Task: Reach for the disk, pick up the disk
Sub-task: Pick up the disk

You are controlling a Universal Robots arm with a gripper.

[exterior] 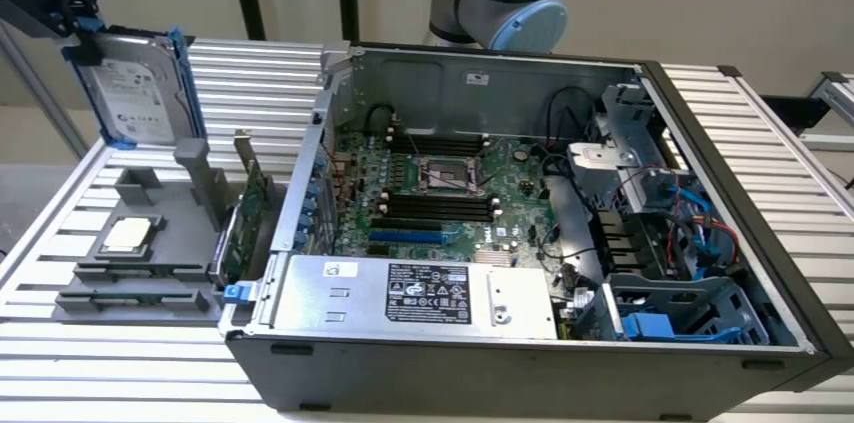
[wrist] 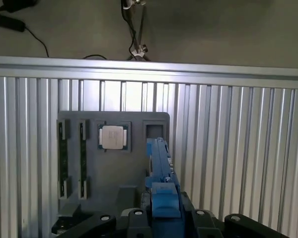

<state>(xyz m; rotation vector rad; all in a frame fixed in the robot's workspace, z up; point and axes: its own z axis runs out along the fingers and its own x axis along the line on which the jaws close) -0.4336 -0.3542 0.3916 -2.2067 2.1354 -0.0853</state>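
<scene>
apparently the pick-up is all but done. the disk (exterior: 134, 88) stands on edge in the air at the exterior view's upper left, its white label facing the camera and its blue caddy framing it. it hangs above the grey fixture tray (exterior: 147, 198), and it looks clear of the tray rather than resting in it, though the exact gap is hard to judge. reaching and grasping seem complete, and what remains, if anything, is a little more lift.

the gripper (exterior: 80, 23) grips the disk at its top edge. in the wrist view the gripper (wrist: 161, 220) has its black fingers closed narrowly on either side of the caddy, with the thin blue edge of the disk (wrist: 159, 158) running away between them toward the tray (wrist: 134, 121).

a small square cpu chip (exterior: 128, 234) sits in its pocket on the tray. the open computer case (exterior: 534, 383) lies well apart, to the exterior view's right.
</scene>
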